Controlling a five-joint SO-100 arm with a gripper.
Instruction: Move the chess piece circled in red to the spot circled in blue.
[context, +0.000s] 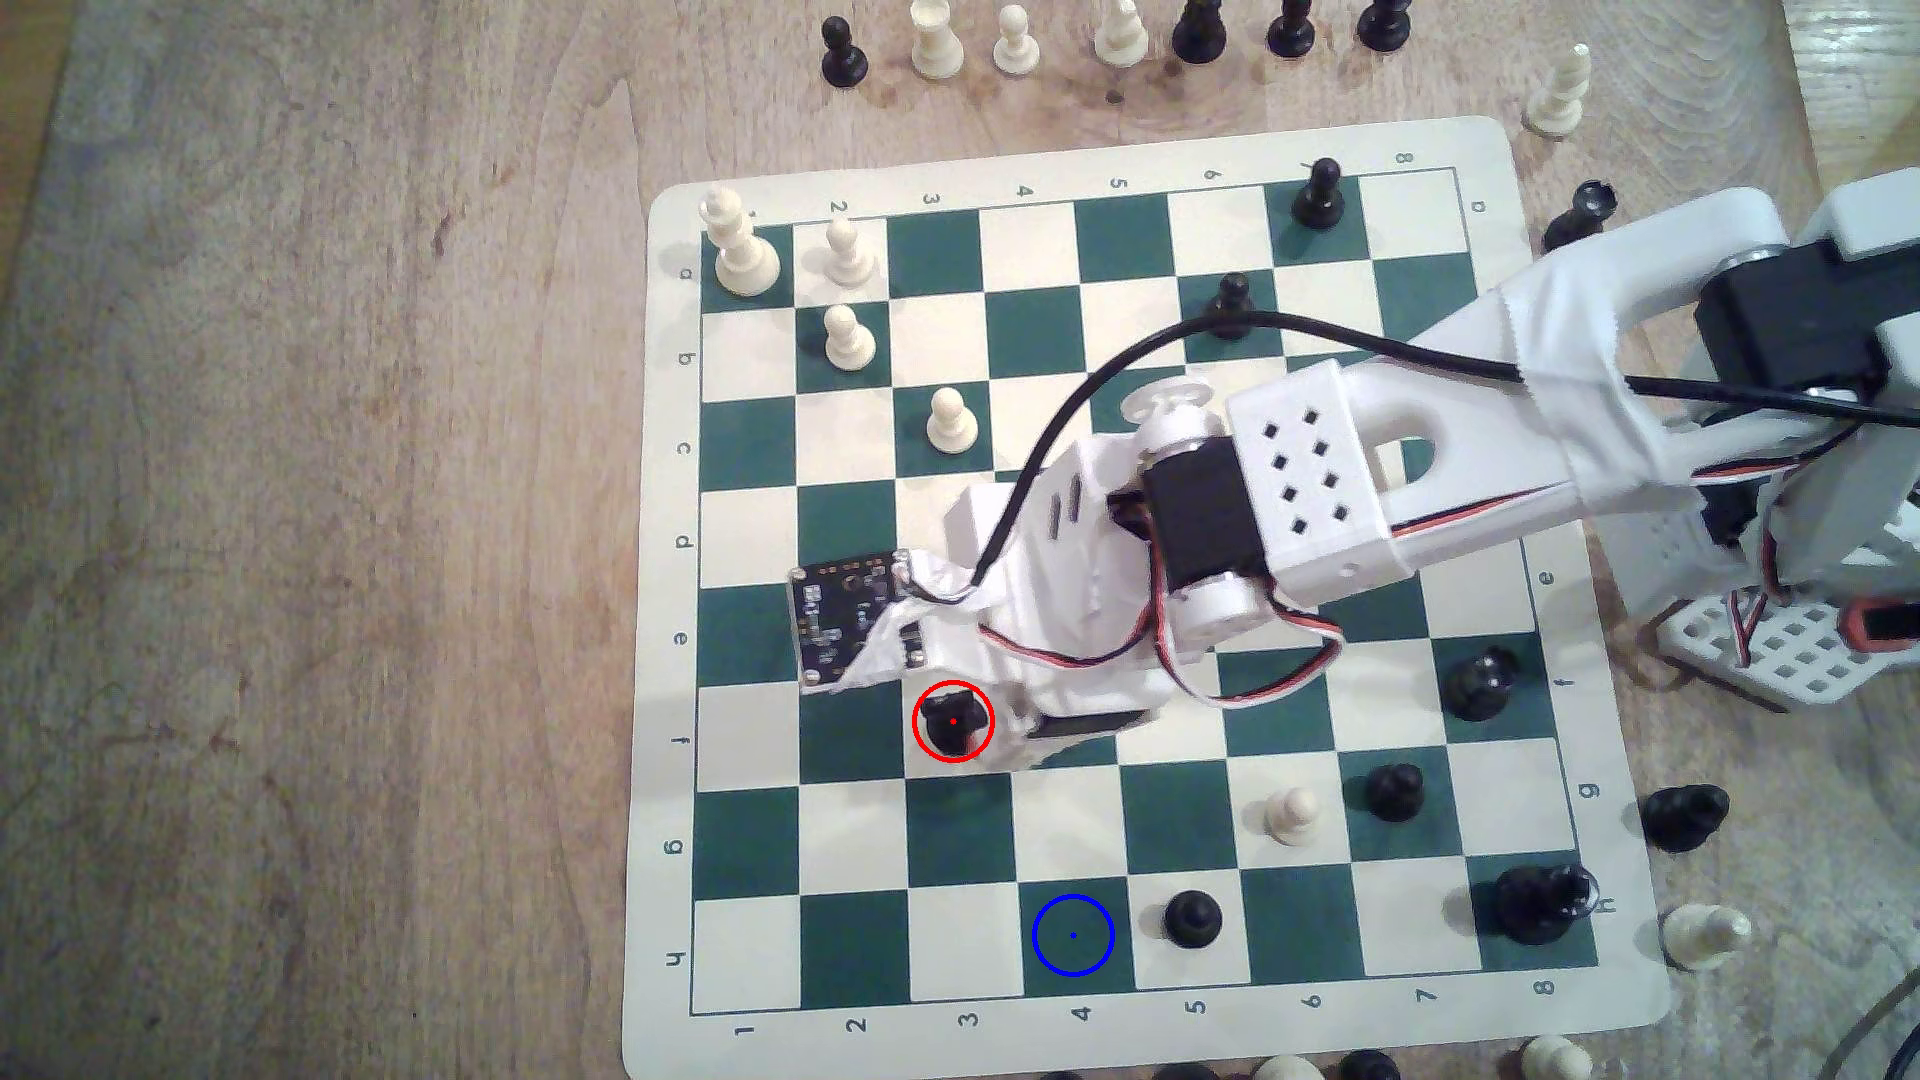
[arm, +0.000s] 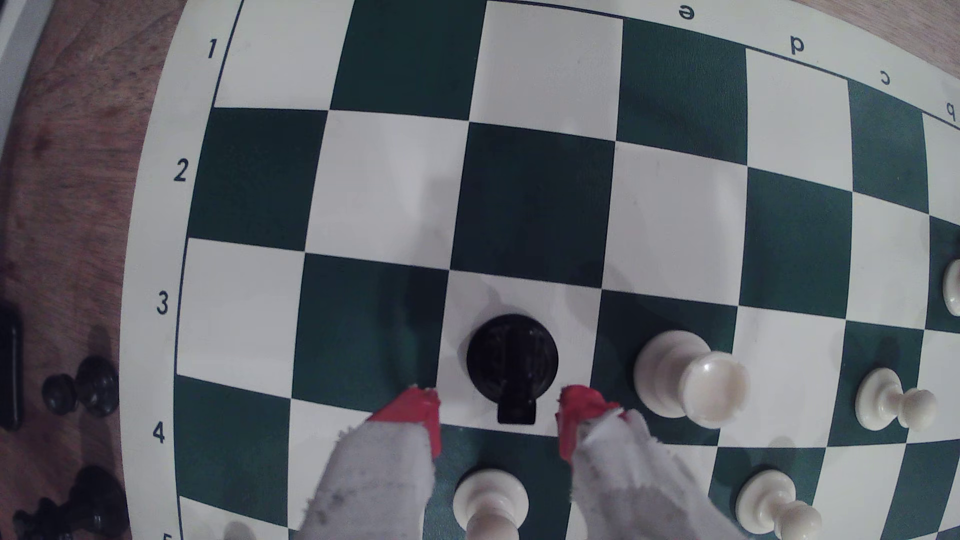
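The chess piece (arm: 511, 363) stands on a cream square, between the spread red tips of the gripper (arm: 498, 415), untouched. Likely light, rigid, smooth plastic; grip low on the stem, above the broad base.

Black plastic chess piece (context: 953, 722) (arm: 511, 363) with a broad round base and a lumpy, knight-like top: upright on a cream square at column 3, row f, ringed in red, toward the board's row-h edge and column-1 side. Target spot (context: 1073, 935): a dark green square at column 4, row h, on the board's edge row, marked by a thin blue ring and centre dot; unoccupied.
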